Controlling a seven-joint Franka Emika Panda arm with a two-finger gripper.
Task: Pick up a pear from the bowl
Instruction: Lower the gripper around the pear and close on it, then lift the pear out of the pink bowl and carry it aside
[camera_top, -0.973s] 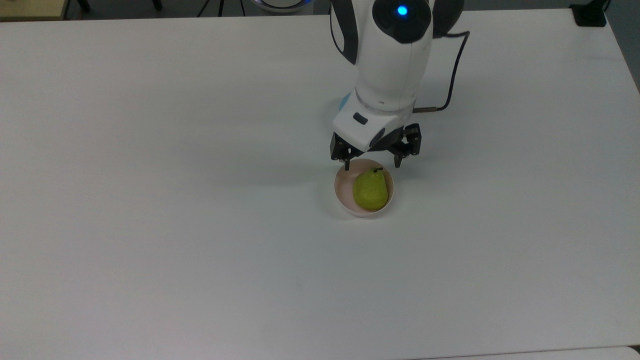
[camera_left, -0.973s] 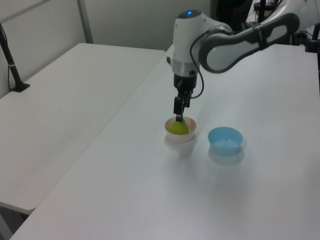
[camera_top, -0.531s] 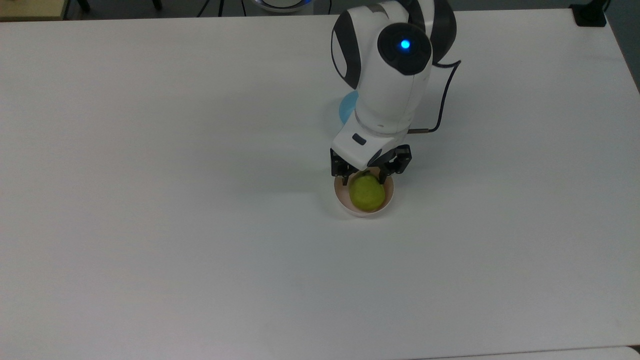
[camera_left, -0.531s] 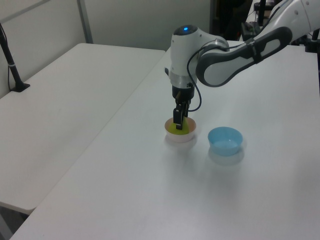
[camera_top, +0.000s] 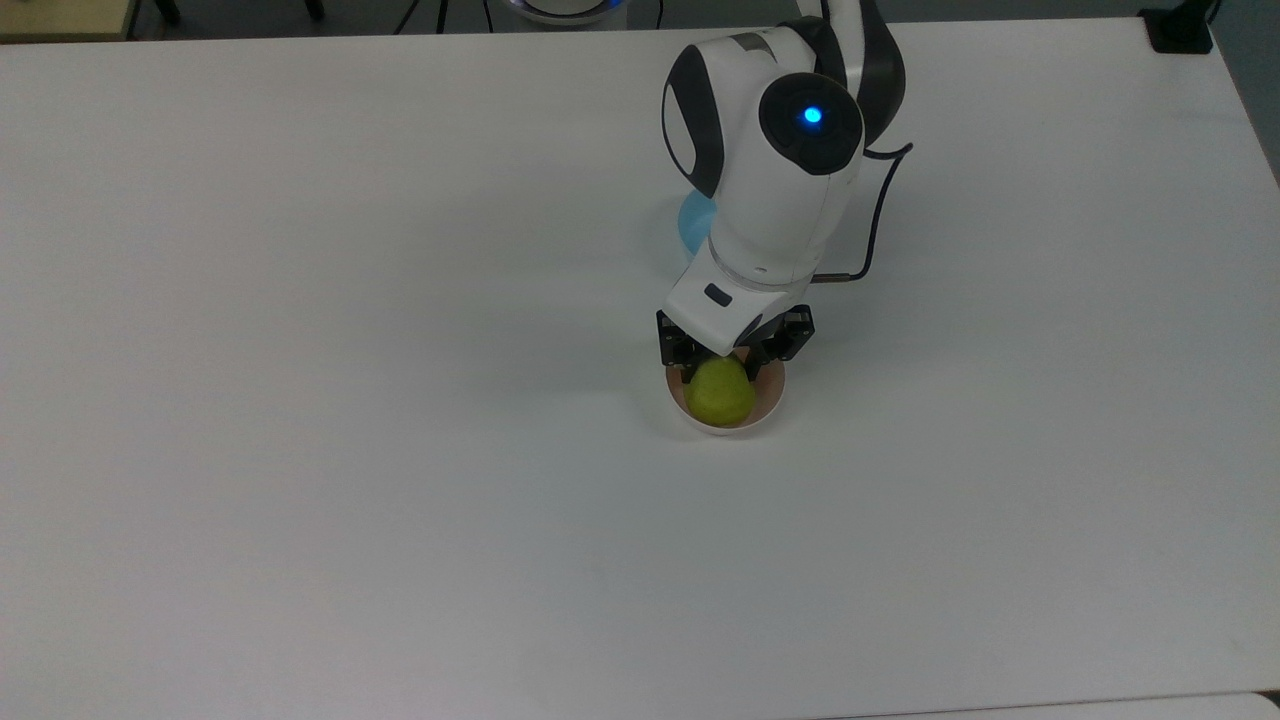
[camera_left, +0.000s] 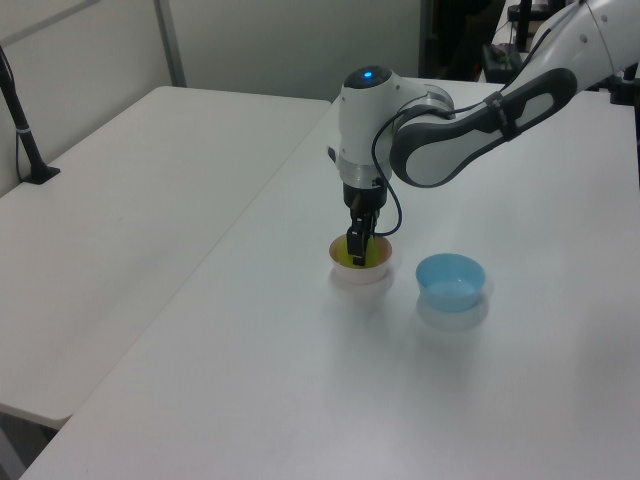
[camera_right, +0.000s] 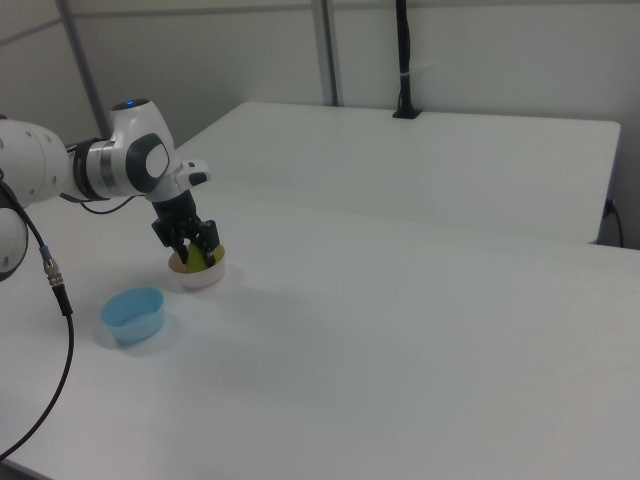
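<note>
The yellow-green pear (camera_top: 720, 398) lies in the pale pink bowl (camera_top: 772, 402) near the middle of the white table. My gripper (camera_top: 720, 373) reaches down into the bowl, one black finger on each side of the pear's upper part, shut against it. The pear still rests inside the bowl, toward the top view's left of it. In the left view the gripper (camera_left: 357, 250) hides most of the pear (camera_left: 345, 260) in the bowl (camera_left: 362, 274). In the right view the pear (camera_right: 203, 259) shows between the fingers above the bowl (camera_right: 203, 279).
A light blue bowl (camera_left: 450, 282) stands beside the pink one, partly hidden under the arm in the top view (camera_top: 692, 222). A black cable (camera_top: 872, 240) hangs from the wrist. A second white table (camera_left: 120, 210) adjoins on the left view's left.
The gripper came down from above the bowl's far rim into the bowl, and its fingers narrowed onto the pear. The pear shifted slightly toward the top view's left.
</note>
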